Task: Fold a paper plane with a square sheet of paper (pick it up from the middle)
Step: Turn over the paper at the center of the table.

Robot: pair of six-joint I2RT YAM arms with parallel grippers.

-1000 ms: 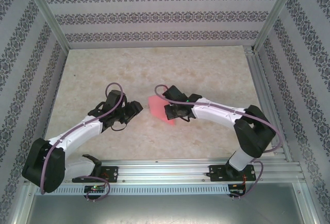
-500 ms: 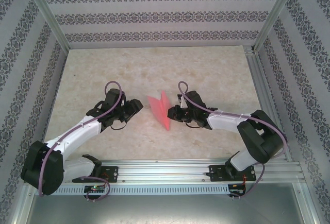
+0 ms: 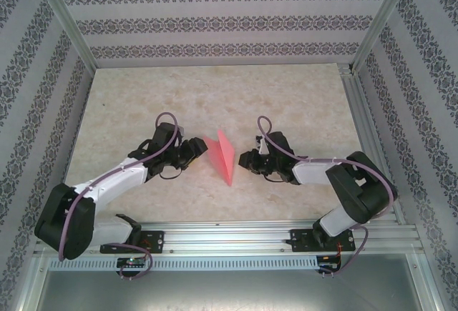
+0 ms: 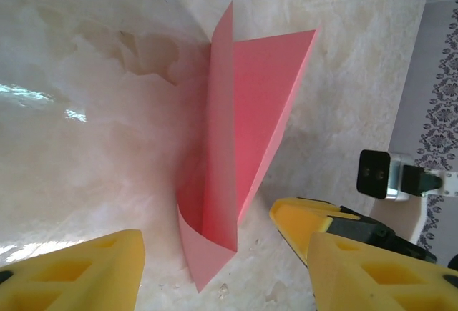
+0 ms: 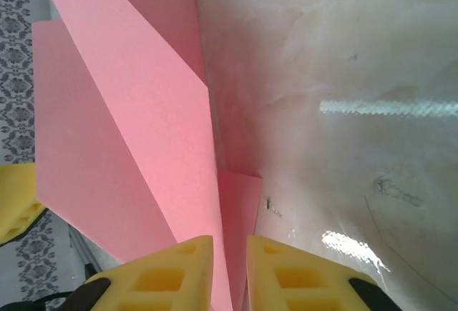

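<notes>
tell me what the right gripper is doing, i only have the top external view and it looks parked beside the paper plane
Observer: The right wrist view shows the right gripper with a narrow slit between its fingers and an edge of the paper plane running into it.
Operator: is the plane lying flat
Observer: No, the left wrist view shows one flap standing up on edge.
Operator: and the left gripper
Observer: The left gripper is wide open; the plane's near end lies between its fingers, touching neither.
</notes>
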